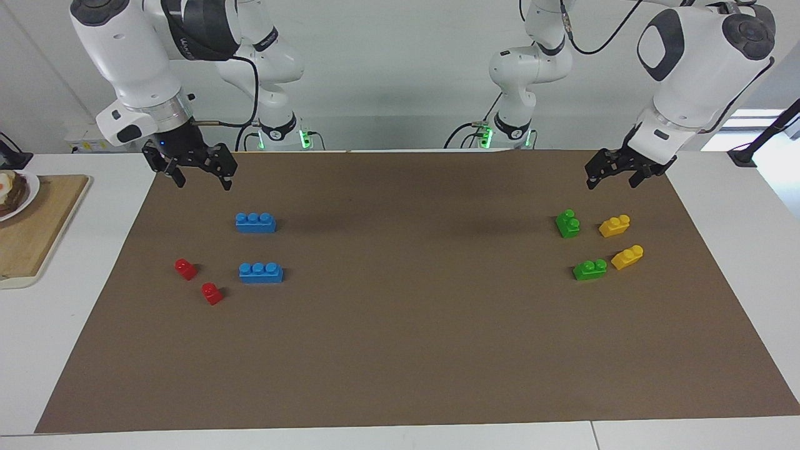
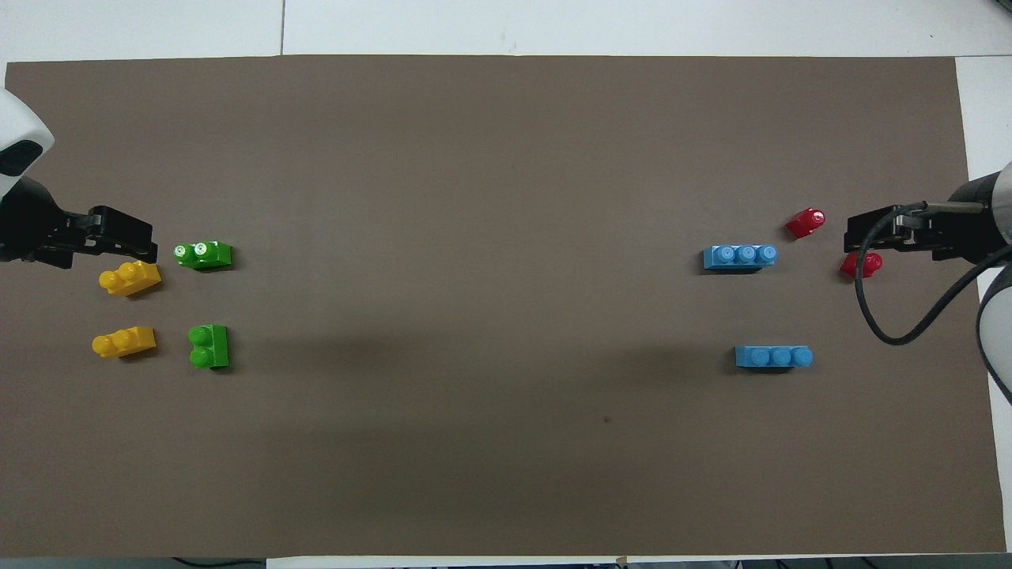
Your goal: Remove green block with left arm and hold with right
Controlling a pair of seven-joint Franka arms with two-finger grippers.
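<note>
On the brown mat [image 1: 400, 350], left arm's end | left gripper [image 1: 609, 180] raised over the mat's left end, fingers spread, empty | right gripper [image 1: 199, 176] waits, spread, empty | green block [image 1: 567, 223] lies on the mat apart from the fingers, beside yellow brick [image 1: 614, 225]

Facing high; overhead steep; both share mat [image 1: 400, 350].

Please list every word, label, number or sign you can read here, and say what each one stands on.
None can be read for certain.
Right arm: pale lettering on its dark grey panel, too small to read.
Green blocks, yellow, blue and red bricks, brown mat: no text visible.
</note>
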